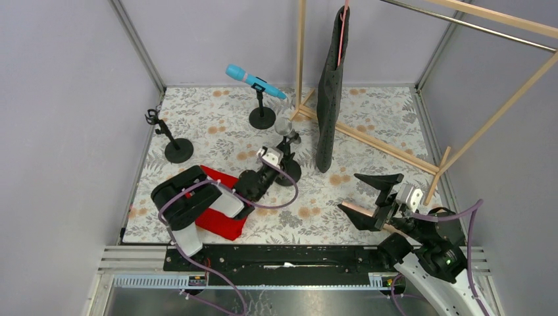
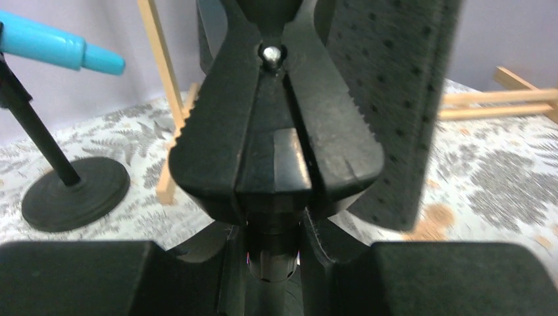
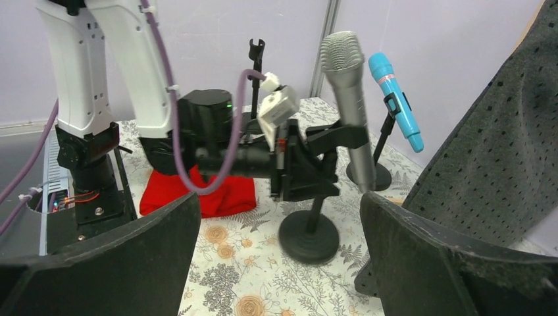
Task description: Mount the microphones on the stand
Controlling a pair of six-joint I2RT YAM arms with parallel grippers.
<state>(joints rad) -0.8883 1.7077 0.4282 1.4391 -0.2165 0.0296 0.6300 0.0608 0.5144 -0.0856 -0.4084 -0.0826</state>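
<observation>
The silver-grey microphone (image 3: 347, 92) stands upright in the clip of the middle black stand (image 3: 308, 237); its head shows in the top view (image 1: 284, 126). My left gripper (image 1: 281, 158) is shut on that stand's post just below the clip (image 2: 276, 138), and in its own view it (image 2: 275, 245) hugs the post. The cyan-blue microphone (image 1: 253, 81) sits tilted in the far stand (image 1: 262, 118); it also shows in the right wrist view (image 3: 397, 99). My right gripper (image 1: 349, 191) is open and empty at the right; its own view (image 3: 278, 205) faces the middle stand. A peach-pink strip (image 1: 358, 209) shows by its lower finger.
An empty black stand (image 1: 177, 149) with an open clip is at the far left. A red cloth (image 1: 220, 214) lies under my left arm. A dark perforated cloth (image 1: 332, 85) hangs from a wooden rack (image 1: 368, 141) just right of the middle stand.
</observation>
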